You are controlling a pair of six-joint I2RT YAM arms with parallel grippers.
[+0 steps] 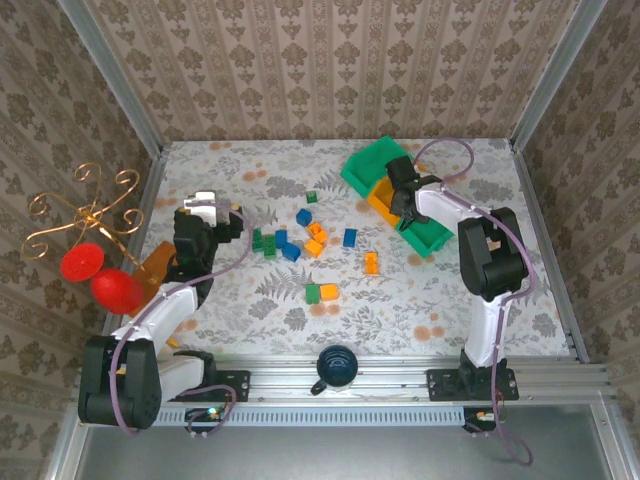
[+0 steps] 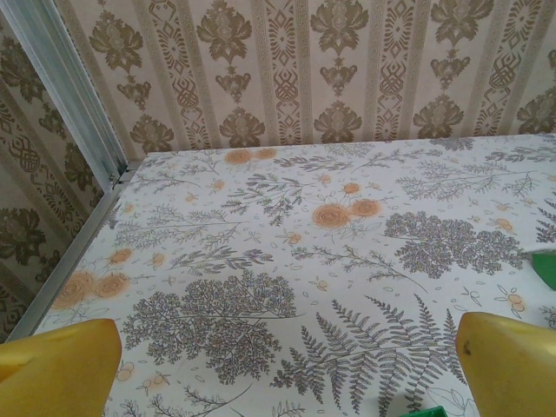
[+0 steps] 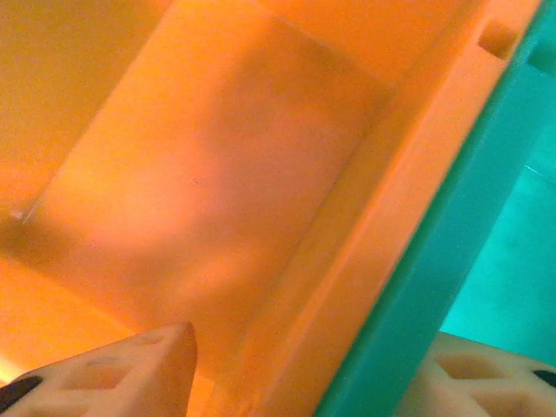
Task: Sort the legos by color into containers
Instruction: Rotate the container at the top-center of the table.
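Green, blue and orange legos lie scattered mid-table: green ones, blue ones, orange ones, and a green-orange pair. Three containers stand at the back right: a green one, an orange one and another green one. My right gripper reaches down into them. One fingertip is inside the orange container, the other inside the green one, their adjoining walls between the jaws. My left gripper hangs open over bare tablecloth at the left.
A dark round cup stands at the near edge by the rail. A flat orange-brown tile, red round pieces and a gold wire stand sit at the far left. A green brick's edge peeks in below my left fingers.
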